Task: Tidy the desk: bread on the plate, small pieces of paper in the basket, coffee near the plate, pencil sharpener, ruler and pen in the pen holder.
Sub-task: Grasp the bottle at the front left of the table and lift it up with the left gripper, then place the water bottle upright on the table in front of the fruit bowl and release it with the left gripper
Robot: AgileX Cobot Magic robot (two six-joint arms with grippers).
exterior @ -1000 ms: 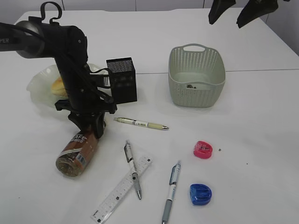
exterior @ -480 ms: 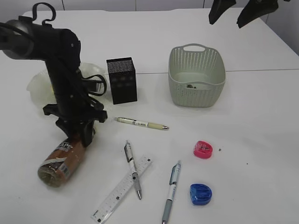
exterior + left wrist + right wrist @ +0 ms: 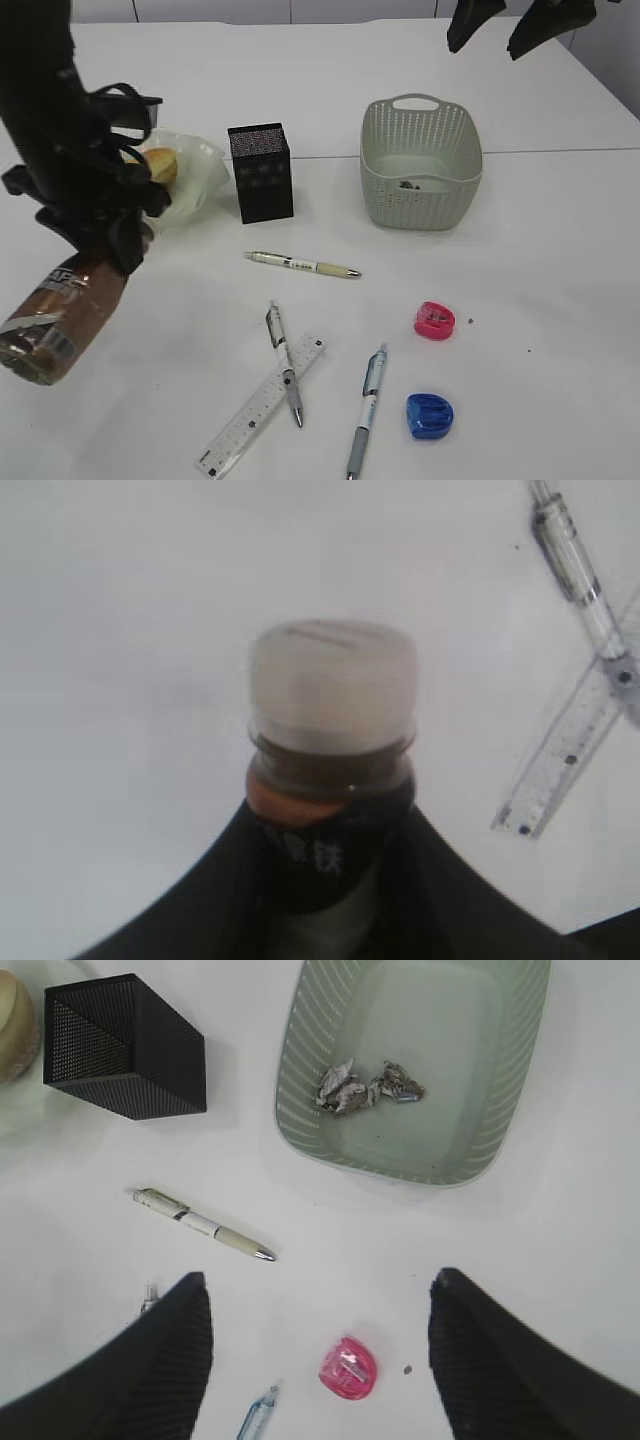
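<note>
My left gripper [image 3: 105,262] is shut on the coffee [image 3: 55,315], a brown bottle held tilted over the desk's [image 3: 560,300] front left, white cap [image 3: 332,695] pointing away from the fingers. The bread [image 3: 160,165] lies in the green plate [image 3: 200,180], right of that arm. The black pen holder [image 3: 262,175] stands beside the plate. The basket [image 3: 420,165] holds paper pieces [image 3: 365,1085]. Three pens [image 3: 300,265] [image 3: 284,362] [image 3: 367,410], the ruler [image 3: 262,405] and pink [image 3: 434,320] and blue [image 3: 429,416] sharpeners lie on the desk. My right gripper [image 3: 510,30] hangs open high above the basket.
The ruler lies partly under the middle pen. A seam line [image 3: 560,152] crosses the desk behind the basket. Bare white tabletop stretches along the right side and in front of the plate.
My left arm has swung left and toward the front with the coffee, uncovering the plate and bread. The right gripper has not moved.
</note>
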